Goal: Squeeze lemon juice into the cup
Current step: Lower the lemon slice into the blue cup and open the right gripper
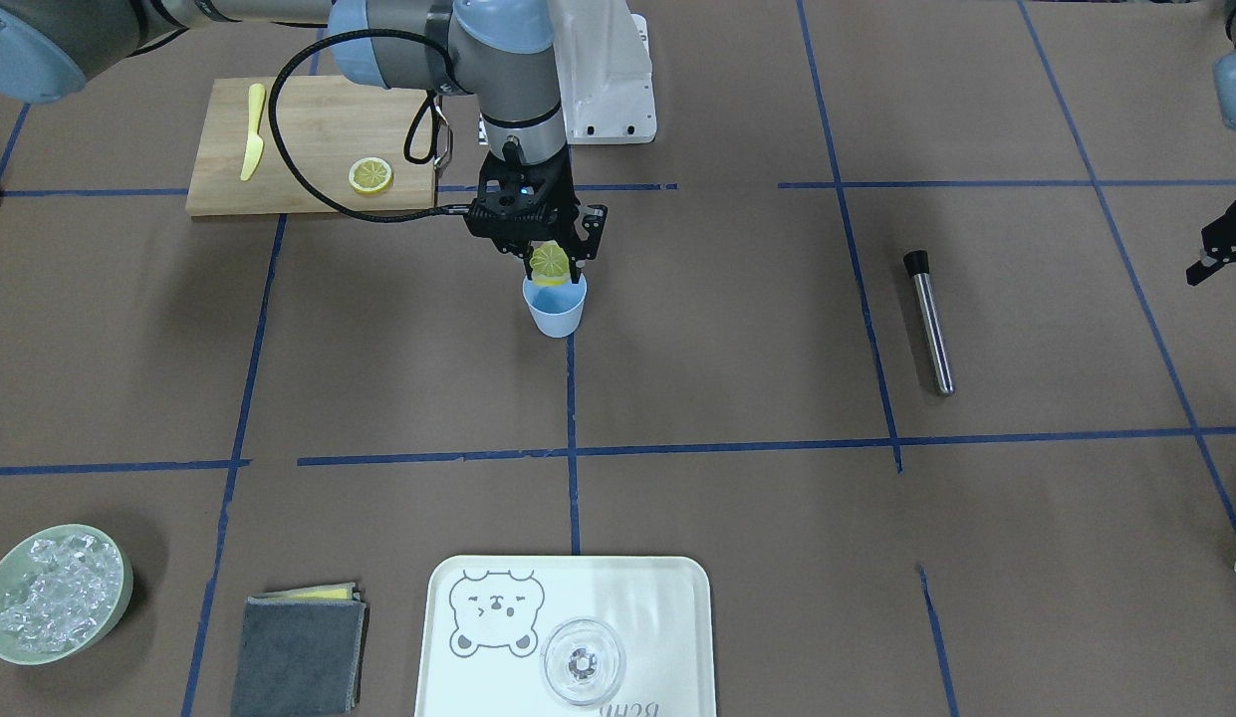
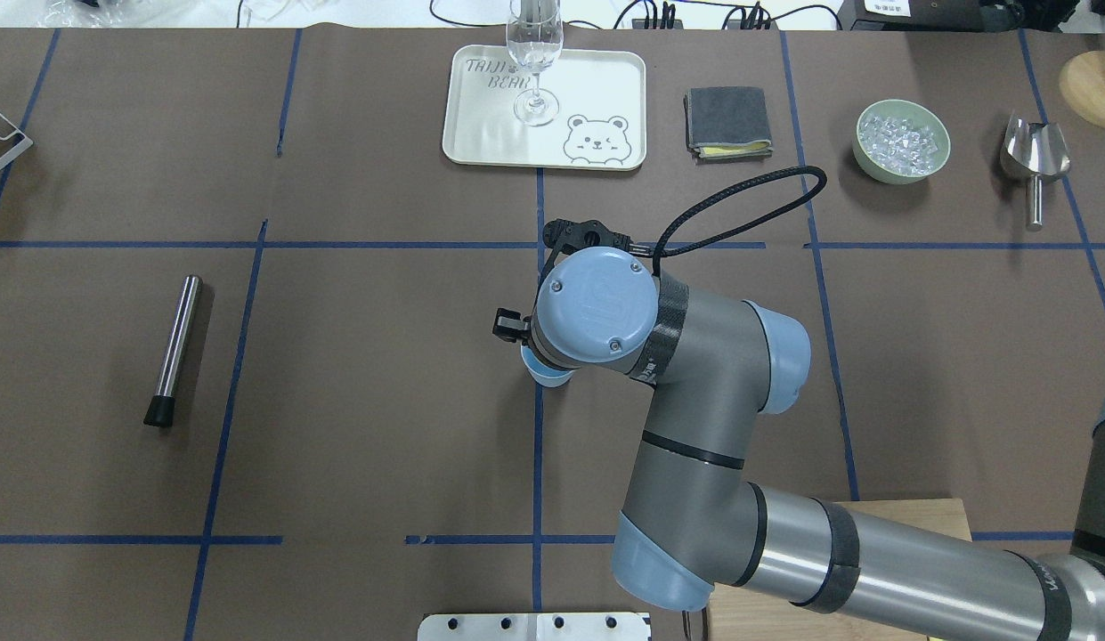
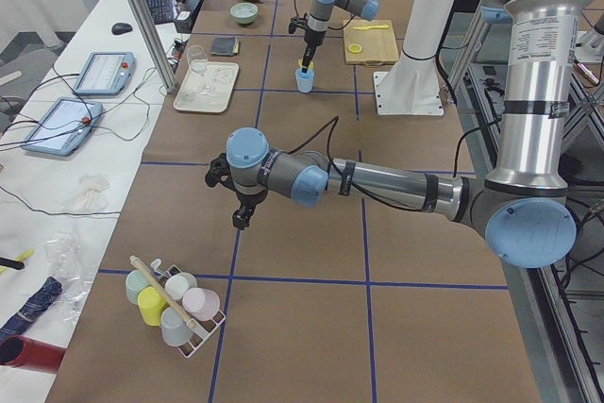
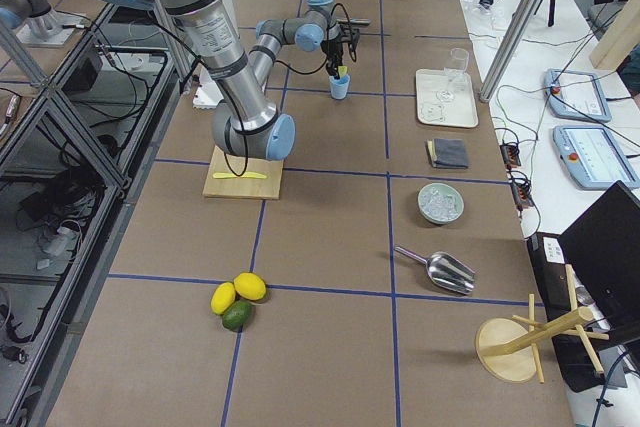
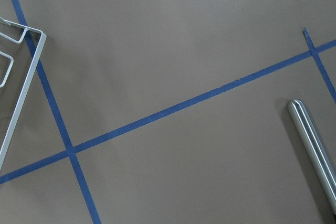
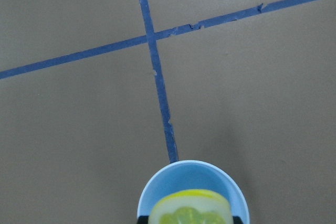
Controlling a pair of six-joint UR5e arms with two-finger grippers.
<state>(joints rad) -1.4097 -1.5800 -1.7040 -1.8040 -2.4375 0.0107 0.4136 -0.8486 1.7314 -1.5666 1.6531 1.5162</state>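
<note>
My right gripper (image 1: 556,267) is opening to let go of the lemon slice (image 1: 550,262), on edge right over the mouth of the light-blue cup (image 1: 556,311). The cup stands upright on a blue tape line in the middle of the table. The right wrist view shows the lemon slice (image 6: 190,211) directly above the cup (image 6: 157,192). In the overhead view the right arm hides all but the cup's rim (image 2: 545,374). My left gripper (image 1: 1220,244) hangs over the table near the far end; I cannot tell whether it is open.
A cutting board (image 1: 309,139) holds a second lemon slice (image 1: 370,175) and a yellow knife (image 1: 252,129). A steel muddler (image 1: 931,324) lies on the table. A tray (image 1: 667,597) with a glass (image 1: 583,662), a grey cloth (image 1: 299,652) and an ice bowl (image 1: 55,595) stand along the far edge.
</note>
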